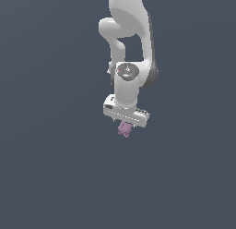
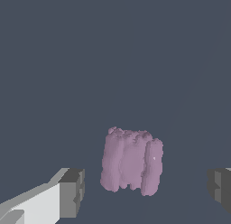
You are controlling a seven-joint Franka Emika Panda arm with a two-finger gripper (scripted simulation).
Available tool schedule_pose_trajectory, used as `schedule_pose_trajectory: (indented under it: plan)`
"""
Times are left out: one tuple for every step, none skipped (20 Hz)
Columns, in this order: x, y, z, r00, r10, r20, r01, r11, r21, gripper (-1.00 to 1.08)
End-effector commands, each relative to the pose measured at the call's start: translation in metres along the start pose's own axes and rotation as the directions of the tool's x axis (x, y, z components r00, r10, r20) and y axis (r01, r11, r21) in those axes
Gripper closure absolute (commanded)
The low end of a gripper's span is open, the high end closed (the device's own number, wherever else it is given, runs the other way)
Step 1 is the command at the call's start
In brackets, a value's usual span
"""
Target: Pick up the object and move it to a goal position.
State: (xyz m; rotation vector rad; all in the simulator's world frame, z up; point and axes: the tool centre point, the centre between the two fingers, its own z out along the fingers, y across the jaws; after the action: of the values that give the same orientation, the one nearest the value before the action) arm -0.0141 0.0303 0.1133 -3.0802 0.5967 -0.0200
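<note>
Pinkish-purple ridged block (image 2: 131,161) between the claw's (image 2: 146,187) grey fingertips (image 2: 72,193), claw spread wide, not touching it

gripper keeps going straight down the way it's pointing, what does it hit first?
The object, most likely: it sits between the open gripper fingers, touching neither. How far below the fingertips it lies is unclear.

You're looking at the object (image 2: 131,161) (image 1: 124,129) — a small pale pinkish-purple block, lumpy with vertical ridges, standing roughly upright — sitting on the plain dark grey ground.
</note>
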Motion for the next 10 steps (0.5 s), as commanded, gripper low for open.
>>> schedule_pose_trajectory:
  plan:
    - [-0.004, -0.001, 0.008, 0.999, 0.044, 0.004, -0.044, 0.999, -0.002, -0.92]
    - [-0.006, -0.001, 0.01, 0.998, 0.058, 0.005, -0.058, 0.998, -0.003, -0.92]
    - [-0.007, -0.002, 0.012, 0.997, 0.071, 0.006, -0.071, 0.998, -0.004, -0.92]
    - [-0.008, -0.002, 0.014, 0.997, 0.082, 0.007, -0.082, 0.997, -0.005, -0.92]
    - [-0.009, -0.002, 0.016, 0.996, 0.092, 0.008, -0.092, 0.996, -0.005, -0.92]
    - [-0.01, -0.002, 0.018, 0.995, 0.1, 0.009, -0.1, 0.995, -0.006, -0.92]
    - [-0.011, -0.003, 0.019, 0.994, 0.107, 0.009, -0.107, 0.994, -0.006, -0.92]
    - [-0.012, -0.003, 0.02, 0.994, 0.113, 0.01, -0.113, 0.994, -0.007, -0.92]
    - [-0.012, -0.003, 0.021, 0.993, 0.118, 0.01, -0.118, 0.993, -0.007, -0.92]
    - [-0.013, -0.003, 0.021, 0.993, 0.121, 0.011, -0.121, 0.993, -0.008, -0.92]
